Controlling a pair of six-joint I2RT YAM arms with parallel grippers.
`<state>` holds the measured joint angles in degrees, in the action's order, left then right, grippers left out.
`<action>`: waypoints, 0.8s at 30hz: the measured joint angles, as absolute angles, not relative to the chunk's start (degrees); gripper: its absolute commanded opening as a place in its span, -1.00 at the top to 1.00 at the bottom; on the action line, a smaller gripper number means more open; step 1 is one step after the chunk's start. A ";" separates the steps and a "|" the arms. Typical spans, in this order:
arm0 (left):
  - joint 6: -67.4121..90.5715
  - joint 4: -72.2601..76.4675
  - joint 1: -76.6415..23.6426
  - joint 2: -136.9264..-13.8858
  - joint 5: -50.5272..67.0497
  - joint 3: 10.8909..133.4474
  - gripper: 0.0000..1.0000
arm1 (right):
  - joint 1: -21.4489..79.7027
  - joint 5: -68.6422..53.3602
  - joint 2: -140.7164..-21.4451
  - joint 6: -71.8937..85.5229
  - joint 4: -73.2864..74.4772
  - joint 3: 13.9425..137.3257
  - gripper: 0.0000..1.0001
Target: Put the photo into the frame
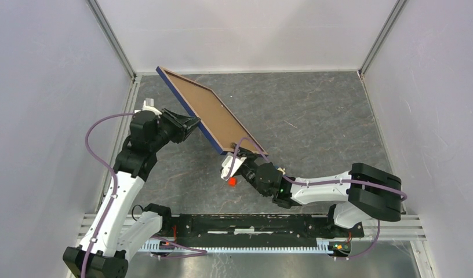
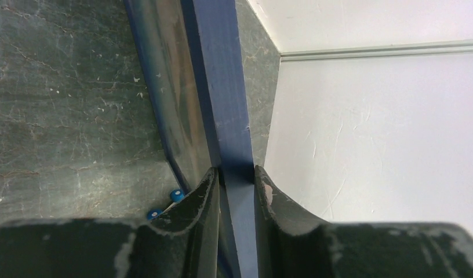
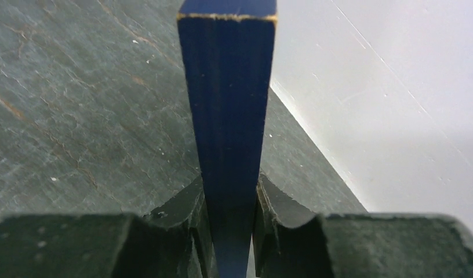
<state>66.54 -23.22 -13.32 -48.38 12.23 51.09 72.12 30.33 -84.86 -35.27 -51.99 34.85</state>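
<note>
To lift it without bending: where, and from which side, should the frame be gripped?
Probably take the frame by its thin blue edge, from outside, jaws across the thickness. It is a broad flat panel tilted over the table, so only the narrow rim fits; left gripper and right gripper pinch it so.

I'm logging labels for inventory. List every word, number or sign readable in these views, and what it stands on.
None readable in any view. The frame shows only a plain brown back and dark blue edging. The left gripper, right gripper and table bear no print.
</note>
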 measured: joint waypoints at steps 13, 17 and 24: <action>61.95 -21.47 -13.37 -48.75 15.77 58.81 -0.65 | 59.07 19.92 -76.12 -22.50 -49.36 32.21 1.00; 61.65 -21.41 -13.39 -48.77 16.62 58.94 -0.65 | 54.15 16.36 -73.87 -18.57 -46.85 32.23 1.00; 61.60 -21.43 -13.37 -48.77 16.67 59.00 -0.65 | 44.99 10.33 -67.92 -11.22 -44.29 29.69 1.00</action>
